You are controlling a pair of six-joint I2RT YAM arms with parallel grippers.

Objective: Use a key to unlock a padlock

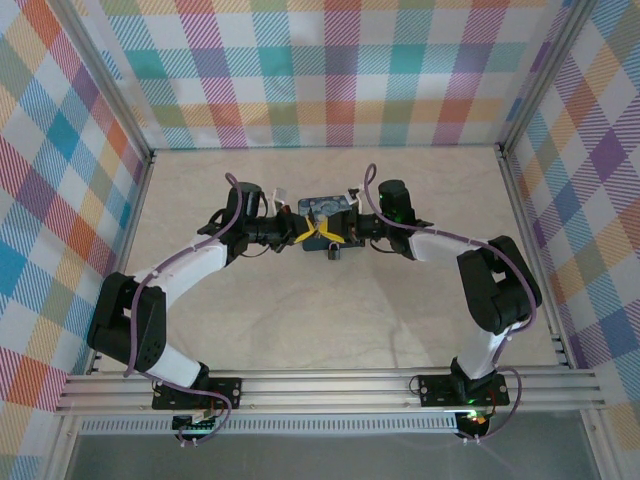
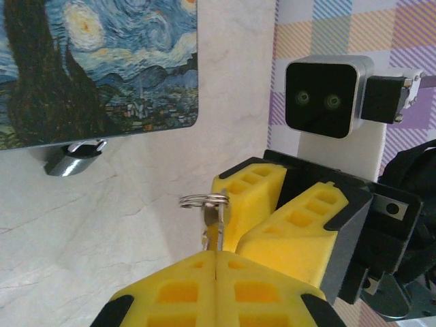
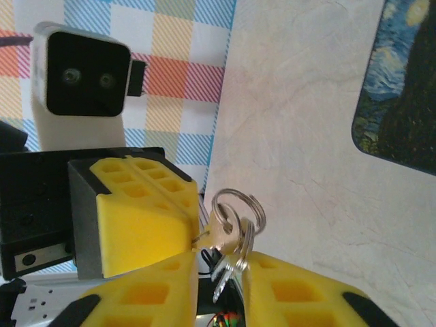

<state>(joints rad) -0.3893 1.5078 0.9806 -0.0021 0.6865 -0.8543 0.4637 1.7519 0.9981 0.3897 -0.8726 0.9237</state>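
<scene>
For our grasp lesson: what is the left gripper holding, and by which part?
The small grey metal key, pinched by the left gripper at the end away from its ring.

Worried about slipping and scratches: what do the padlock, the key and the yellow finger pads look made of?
Padlock: metal, likely polished steel or chrome, with bright glints. Key: metal, duller grey-brown, perhaps brass or nickel, on a shiny wire ring. Finger pads: matt yellow with moulded square pockets, probably soft plastic or rubber; unclear which.
</scene>
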